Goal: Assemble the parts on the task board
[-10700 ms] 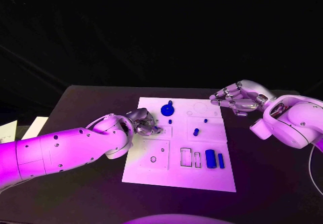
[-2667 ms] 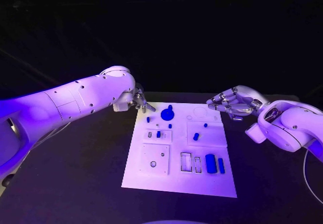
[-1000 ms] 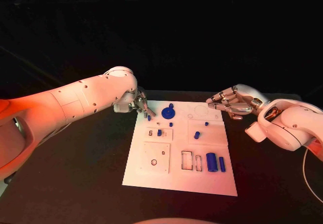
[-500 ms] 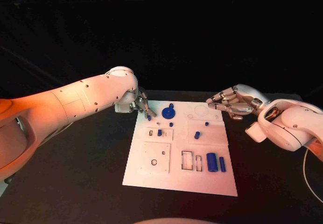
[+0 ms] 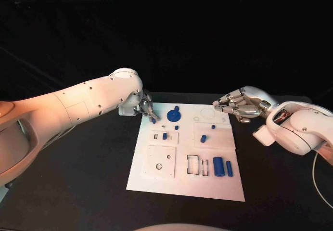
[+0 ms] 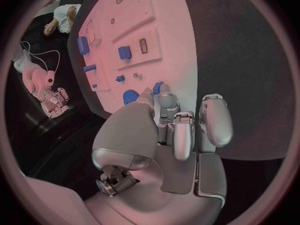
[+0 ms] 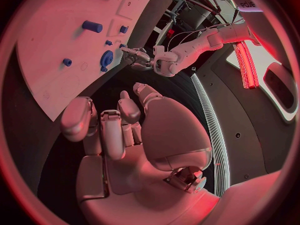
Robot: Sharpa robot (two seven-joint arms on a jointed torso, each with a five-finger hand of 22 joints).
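A white task board [image 5: 184, 180] lies in the middle of the black table [image 5: 83, 183], carrying small blue parts. The left robot hand [image 5: 144, 108] hovers over the board's far left corner, pinching a small blue peg [image 5: 153, 120] between its fingertips, just beside a blue round part [image 5: 173, 114]. The left wrist view shows the same peg [image 6: 157, 88] at the tips of its fingers [image 6: 164, 101]. The right robot hand [image 5: 240, 107] hangs off the board's far right corner, fingers curled in, holding nothing. Nearer the robot, a blue cylinder [image 5: 218, 166] and a thin blue bar [image 5: 229, 168] lie side by side on the board's right half.
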